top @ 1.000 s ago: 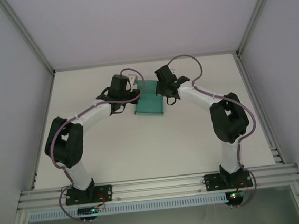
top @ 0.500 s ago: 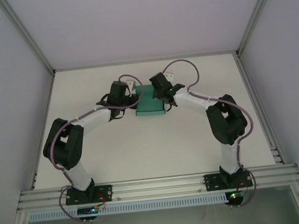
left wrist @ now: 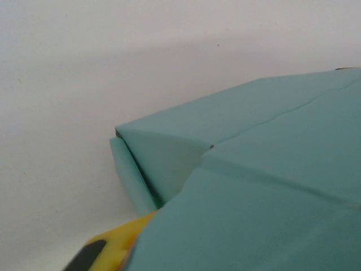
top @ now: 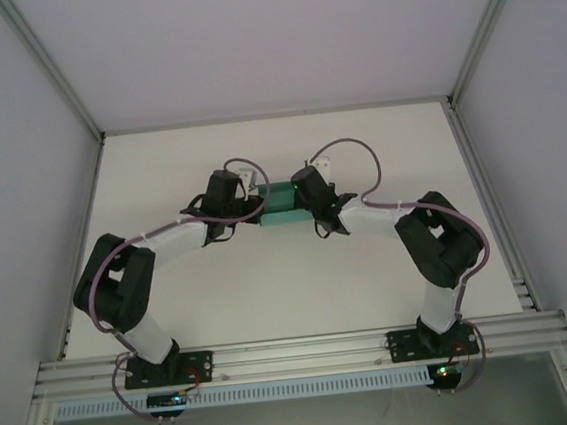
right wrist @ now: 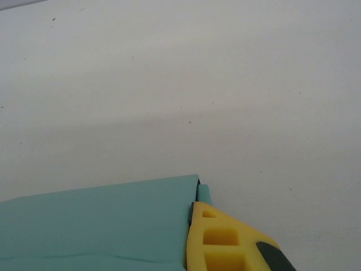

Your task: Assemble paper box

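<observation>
My bases: bolted to the aluminium rail [top: 297, 350] along the bottom of the top view, one left of centre, one right.
My arms: elbows bowed out toward the frame's sides, forearms slanting inward, so my wrists meet head to head at mid-frame.
My left claw [top: 260, 203]: at the left end of the teal-green thin-card paper box [top: 281, 209]. In my left wrist view one yellow finger [left wrist: 113, 253] pokes out from under the card at the bottom left. Spread or pressed together, I cannot tell.
My right claw [top: 301, 201]: at the paper box's right end, pressed together. In my right wrist view a yellow finger [right wrist: 217, 240] sits lower right, touching the card's edge. Whether card is pinched, I cannot tell.
Paper box: centre of the top view, between my two claws, above the white table [top: 291, 292]. Resting or lifted, I cannot tell.
Edges: creased panels fill the lower right of my left wrist view, with a folded flap [left wrist: 132, 175] at their left end.
Open room: white table on the near side of the box, out to both sides, and beyond it up to the back wall [top: 267, 43].
</observation>
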You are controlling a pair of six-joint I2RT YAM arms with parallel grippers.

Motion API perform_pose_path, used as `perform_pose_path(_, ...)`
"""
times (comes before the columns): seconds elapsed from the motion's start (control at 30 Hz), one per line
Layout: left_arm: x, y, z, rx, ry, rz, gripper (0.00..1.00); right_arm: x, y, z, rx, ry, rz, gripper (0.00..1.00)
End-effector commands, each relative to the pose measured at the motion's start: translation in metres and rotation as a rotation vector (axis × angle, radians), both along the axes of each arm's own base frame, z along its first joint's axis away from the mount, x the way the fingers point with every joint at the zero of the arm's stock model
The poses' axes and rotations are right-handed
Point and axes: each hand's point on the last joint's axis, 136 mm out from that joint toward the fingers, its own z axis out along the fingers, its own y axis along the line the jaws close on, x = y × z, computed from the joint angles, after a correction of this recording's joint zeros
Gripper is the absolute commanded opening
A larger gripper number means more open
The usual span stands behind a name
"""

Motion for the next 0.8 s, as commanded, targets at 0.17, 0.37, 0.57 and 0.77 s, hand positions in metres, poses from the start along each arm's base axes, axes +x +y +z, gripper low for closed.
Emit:
perform_pose_path(0.17, -0.027, 0.017, 0.03, -0.002, 0.025, 0.023, 0.54, -0.015, 0.005, 0.005, -0.04, -0.029, 0.037, 0.0)
perform_pose_path(0.37, -0.037, 0.026, 0.071, -0.002, -0.021, 0.017, 0.98, -0.021, 0.005, -0.009, -0.054, -0.008, 0.047, 0.0)
perform_pose_path(0.57, -0.022, 0.061, 0.095, -0.034, -0.026, 0.194, 1.0, -0.026, 0.008, -0.017, -0.069, -0.013, 0.072, 0.0)
perform_pose_path(0.77, 0.01, 0.061, 0.071, -0.197, 0.112, 0.232, 0.99, -0.029, 0.015, -0.018, -0.125, -0.036, 0.117, 0.0)
